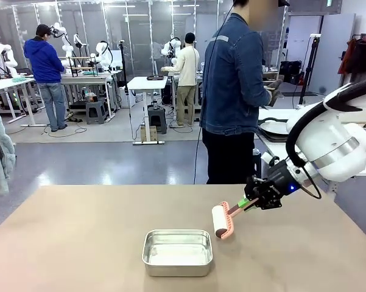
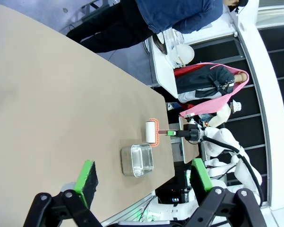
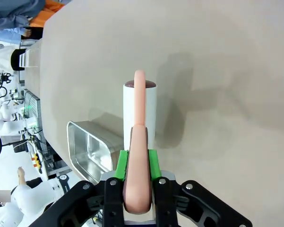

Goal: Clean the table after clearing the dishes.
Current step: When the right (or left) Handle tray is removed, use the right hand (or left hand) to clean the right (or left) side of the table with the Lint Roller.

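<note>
Table (image 1: 79,243): beige top bare except for 1 steel pan (image 1: 177,252) near the robot's edge.
Dishes (image 1: 274,126): off this table, on a white side table far beyond the pan, to its right, next to the person (image 1: 231,91); count not legible.
Right gripper (image 1: 246,204): clamped narrow on the pink handle of the lint roller (image 1: 220,220).
Roller position: just right of the pan, white roll low over the top; contact cannot be told.
Left gripper (image 2: 142,170): spread wide, holding nothing, high and well off to the side of the pan.
Stage, as judged: dishes cleared, rolling in hand.
Risk 1: a stroke toward the pan would knock it and push it along.
Risk 2: too steep a handle angle lifts the roll, leaving strips uncleaned.
Risk 3: heavy downward force may twist the handle between the pads.
</note>
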Tool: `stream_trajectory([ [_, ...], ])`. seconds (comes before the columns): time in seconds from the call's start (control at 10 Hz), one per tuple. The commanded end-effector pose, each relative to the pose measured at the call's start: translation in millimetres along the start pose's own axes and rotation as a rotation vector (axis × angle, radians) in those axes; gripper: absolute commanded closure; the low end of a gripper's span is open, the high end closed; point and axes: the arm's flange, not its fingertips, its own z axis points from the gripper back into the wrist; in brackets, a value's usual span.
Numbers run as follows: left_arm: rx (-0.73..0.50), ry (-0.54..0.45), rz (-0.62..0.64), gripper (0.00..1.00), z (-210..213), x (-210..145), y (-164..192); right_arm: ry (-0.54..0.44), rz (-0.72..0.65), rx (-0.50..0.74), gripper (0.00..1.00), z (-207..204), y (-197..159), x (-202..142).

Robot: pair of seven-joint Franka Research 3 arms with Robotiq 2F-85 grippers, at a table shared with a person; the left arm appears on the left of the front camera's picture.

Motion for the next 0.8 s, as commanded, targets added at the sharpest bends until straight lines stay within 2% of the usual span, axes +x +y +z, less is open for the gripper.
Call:
stream_trajectory([
  [0.0,-0.008,-0.002,0.015,0.0,2.9,-0.9,-3.4,0.003,0.025,0.045,0.79,-8.0,-6.5,10.6],
  [0.3,-0.008,-0.002,0.015,0.0,2.9,-0.9,-3.4,0.029,-0.02,0.059,0.79,-18.2,-29.0,15.6],
  [0.7,-0.008,-0.002,0.015,0.0,2.9,-0.9,-3.4,0.064,-0.112,0.034,0.79,-8.9,-99.5,11.3],
])
